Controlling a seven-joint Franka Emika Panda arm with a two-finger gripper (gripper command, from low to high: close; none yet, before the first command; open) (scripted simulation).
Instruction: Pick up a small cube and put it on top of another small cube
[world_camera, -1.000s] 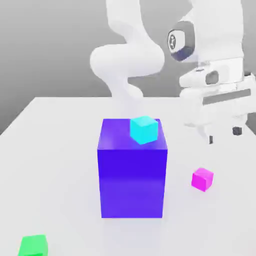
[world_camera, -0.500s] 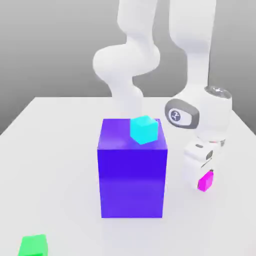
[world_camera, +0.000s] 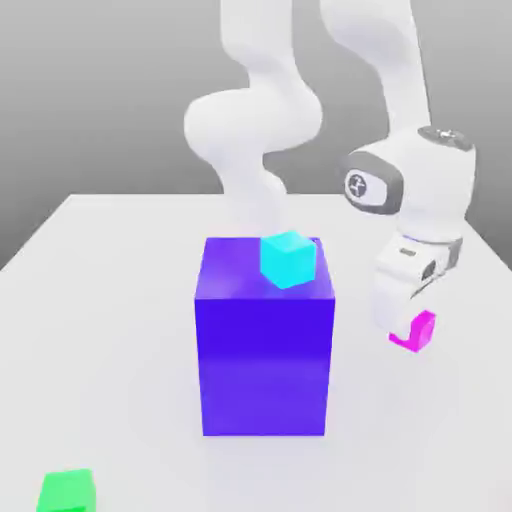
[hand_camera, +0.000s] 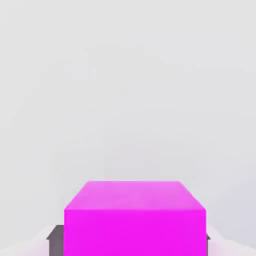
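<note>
On the table (world_camera: 110, 260): one green cube; in the gripper: one magenta cube (world_camera: 418, 331).

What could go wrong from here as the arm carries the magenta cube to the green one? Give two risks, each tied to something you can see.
1. The big blue-violet block with the cyan cube on top stands between the gripper and the green cube; a low, straight path could hit it.
2. The green cube sits at the picture's lower edge, small like the magenta cube; a slightly offset release could let it tip off.
</note>
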